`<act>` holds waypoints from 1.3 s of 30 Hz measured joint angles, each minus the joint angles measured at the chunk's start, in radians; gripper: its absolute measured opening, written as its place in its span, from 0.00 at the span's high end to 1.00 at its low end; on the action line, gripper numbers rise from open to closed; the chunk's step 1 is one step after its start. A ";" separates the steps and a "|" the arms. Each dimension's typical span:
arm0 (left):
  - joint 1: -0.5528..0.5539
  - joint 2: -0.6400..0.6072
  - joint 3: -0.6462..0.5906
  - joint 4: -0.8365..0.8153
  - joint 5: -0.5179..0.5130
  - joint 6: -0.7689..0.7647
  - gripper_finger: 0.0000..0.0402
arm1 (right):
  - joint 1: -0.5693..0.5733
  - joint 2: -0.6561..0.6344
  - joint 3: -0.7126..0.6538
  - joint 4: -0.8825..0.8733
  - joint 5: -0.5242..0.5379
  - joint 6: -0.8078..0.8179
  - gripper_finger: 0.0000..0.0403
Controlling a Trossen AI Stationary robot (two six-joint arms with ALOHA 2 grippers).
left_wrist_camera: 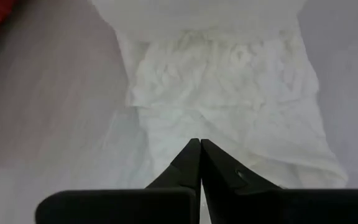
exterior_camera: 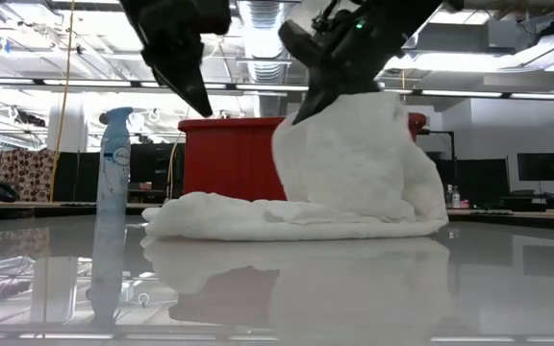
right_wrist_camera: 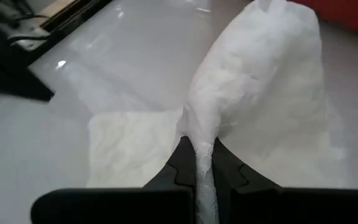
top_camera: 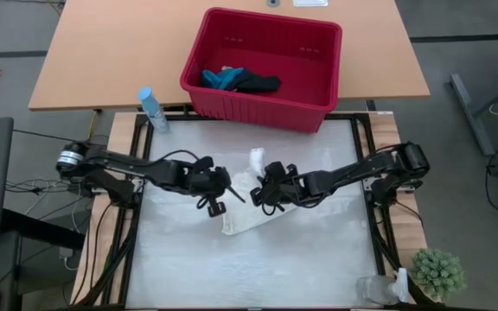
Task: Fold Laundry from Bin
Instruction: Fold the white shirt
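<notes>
The glossy pale grey surface [top_camera: 318,259] is taking up the near half of the scene, framed by dark rails, with a tan wooden tabletop [top_camera: 102,52] butting against it at twelve o'clock. Beyond it, the room is showing long ceiling lights, ducts and dark monitors. A slim pale blue spray bottle [top_camera: 152,110] is standing at about ten o'clock, and a small green potted plant [top_camera: 437,273] is sitting at the five o'clock corner beside a clear plastic bottle [top_camera: 379,289].

The red rectangular plastic basket [top_camera: 318,78] with slotted walls is sitting at twelve o'clock, straddling the seam between the two tops. Inside it, towards its nine o'clock wall, a small teal-blue cloth [top_camera: 223,79] is lying against a dark navy cloth [top_camera: 258,84].

The large white textured cloth [top_camera: 245,207] is lying near the middle of the surface, part flat and part drawn up into a peak. The right gripper [right_wrist_camera: 204,167] is pinching that raised fold, its fingers clamping the cloth between them. The left gripper [left_wrist_camera: 200,163] is hovering just at nine o'clock of the cloth, above it, its fingers pressed together and holding nothing.
</notes>
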 joint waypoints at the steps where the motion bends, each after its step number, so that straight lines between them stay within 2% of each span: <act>1: -0.008 -0.012 -0.006 -0.001 -0.011 -0.012 1.00 | 0.000 0.012 0.000 0.027 -0.010 -0.009 0.91; 9: -0.069 -0.024 -0.037 0.014 -0.150 -0.050 1.00 | -0.008 0.062 0.000 0.173 -0.063 -0.071 0.91; 14: -0.081 -0.024 -0.077 0.027 -0.167 -0.097 1.00 | -0.007 0.062 0.000 0.191 -0.082 -0.103 0.91; 17: -0.081 -0.024 -0.110 0.047 -0.168 -0.116 1.00 | -0.007 0.062 0.000 0.219 -0.141 -0.184 0.90; 25: -0.081 -0.014 -0.188 0.135 -0.204 -0.172 1.00 | -0.009 0.062 0.000 0.308 -0.262 -0.271 0.68; 28: -0.081 -0.014 -0.219 0.178 -0.206 -0.191 1.00 | -0.007 0.062 0.000 0.344 -0.338 -0.339 0.62; 31: -0.083 -0.014 -0.228 0.140 -0.206 -0.200 1.00 | -0.006 0.062 0.000 0.378 -0.401 -0.411 0.57; 34: -0.099 -0.021 -0.228 0.086 -0.216 -0.220 1.00 | -0.005 0.061 0.000 0.381 -0.409 -0.470 0.55; 37: -0.122 -0.035 -0.228 0.059 -0.245 -0.223 1.00 | 0.000 0.061 0.000 0.334 -0.366 -0.471 0.54; 39: -0.145 -0.037 -0.228 0.069 -0.284 -0.171 1.00 | 0.012 0.061 0.000 0.278 -0.346 -0.497 0.54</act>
